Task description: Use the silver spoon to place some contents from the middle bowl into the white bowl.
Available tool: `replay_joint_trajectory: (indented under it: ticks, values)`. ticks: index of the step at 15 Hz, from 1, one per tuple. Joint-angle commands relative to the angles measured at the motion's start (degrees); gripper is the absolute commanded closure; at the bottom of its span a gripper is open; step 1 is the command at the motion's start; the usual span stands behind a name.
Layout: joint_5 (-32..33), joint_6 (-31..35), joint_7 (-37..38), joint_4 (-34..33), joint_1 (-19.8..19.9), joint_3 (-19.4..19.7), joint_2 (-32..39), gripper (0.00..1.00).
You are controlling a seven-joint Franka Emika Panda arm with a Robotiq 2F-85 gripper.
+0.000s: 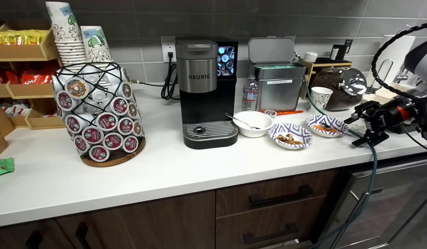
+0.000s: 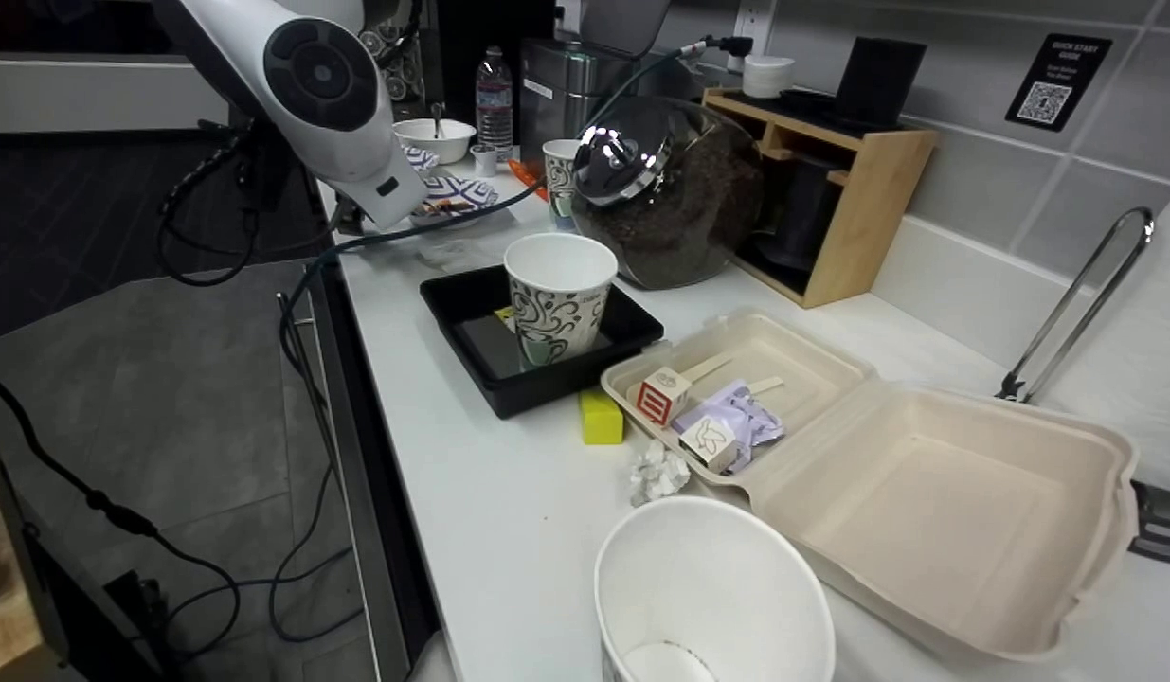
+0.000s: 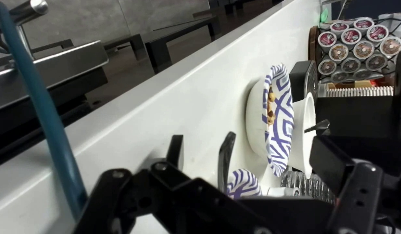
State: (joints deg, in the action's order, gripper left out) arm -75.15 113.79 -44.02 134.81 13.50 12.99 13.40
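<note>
The middle bowl point(image 1: 304, 134), with a blue-and-white patterned rim, holds tan-brown contents point(image 1: 288, 139); both show in the wrist view, bowl point(image 3: 281, 136) and contents point(image 3: 270, 110). The plain white bowl point(image 1: 252, 132) stands beside it, with a silver spoon point(image 1: 241, 121) leaning in it. A bluer patterned bowl point(image 1: 317, 119) holds orange pieces and a second spoon point(image 1: 339, 131). My gripper point(image 1: 355, 130) is open and empty beside that bowl. In the wrist view, this spoon's handle point(image 3: 225, 159) stands between the fingers point(image 3: 253, 156), apart from both. The arm hides the gripper in an exterior view.
A Keurig machine point(image 1: 208, 93), a water bottle point(image 1: 250, 95) and a metal bin point(image 1: 279, 86) stand behind the bowls. A paper cup point(image 1: 319, 98) and round jar point(image 2: 679, 199) are near the gripper. A blue cable point(image 1: 372, 166) hangs over the counter's front edge.
</note>
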Motion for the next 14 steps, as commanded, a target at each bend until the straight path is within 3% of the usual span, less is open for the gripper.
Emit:
replay_joint_trajectory:
  ticks: [1,6,7,8,10,14]
  values:
    - [-5.14,3.2,-2.78,2.32,-1.19,-1.26,-1.17,0.07]
    - [-8.94,3.6,-5.0,2.09,-1.5,-1.39,-1.19,0.2]
    - [-9.45,3.79,-5.32,2.06,-1.5,-1.3,-1.16,0.31]
    - [-9.7,3.88,-5.42,2.03,-1.48,-1.2,-1.12,0.33]
    - [-10.15,4.1,-5.8,2.0,-1.4,-0.96,-1.0,0.55]
    - [-10.95,4.35,-6.33,1.98,-1.42,-0.59,-0.93,0.86]
